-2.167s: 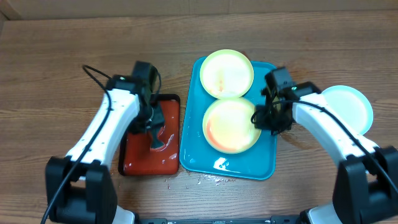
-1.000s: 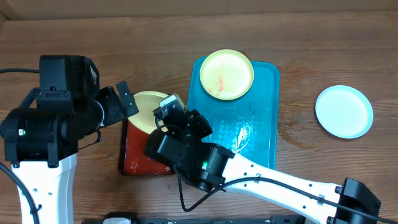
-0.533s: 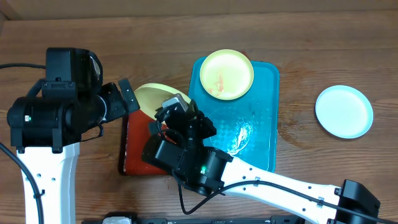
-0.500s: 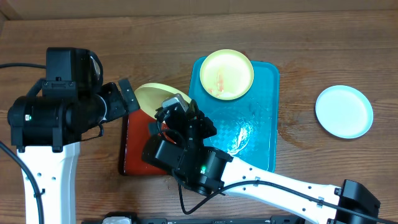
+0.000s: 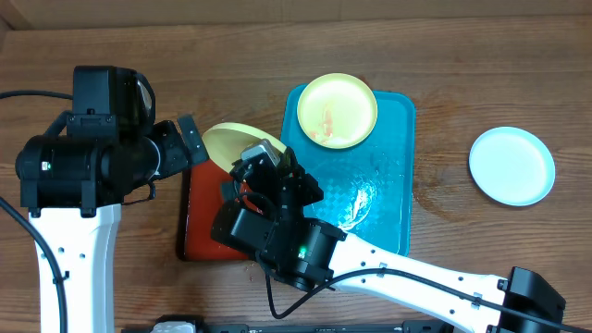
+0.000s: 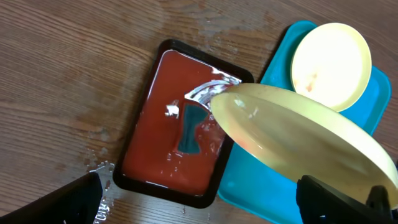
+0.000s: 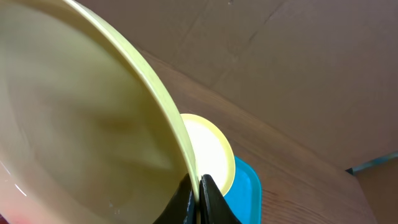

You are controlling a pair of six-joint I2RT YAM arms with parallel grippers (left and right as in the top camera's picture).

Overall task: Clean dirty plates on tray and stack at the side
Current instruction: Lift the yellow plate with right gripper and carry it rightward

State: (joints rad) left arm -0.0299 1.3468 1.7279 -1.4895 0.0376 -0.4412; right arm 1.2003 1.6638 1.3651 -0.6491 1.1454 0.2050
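My right gripper is shut on the rim of a pale yellow-green plate, holding it steeply tilted over the red tray. Water runs off this held plate's low edge. A second yellow-green plate with orange smears lies at the far end of the turquoise tray. The light blue plate rests on the bare wood at the right. My left gripper hangs open high above the red tray, holding nothing.
The black-rimmed red tray holds water and a dark teal piece. Water droplets lie on the wood by its near corner. My right arm stretches across the table's front. A puddle glints on the turquoise tray.
The plate left the turquoise tray and is now held tilted over the red tray. My left arm rose from the red tray. Over the last second both arms barely shifted.
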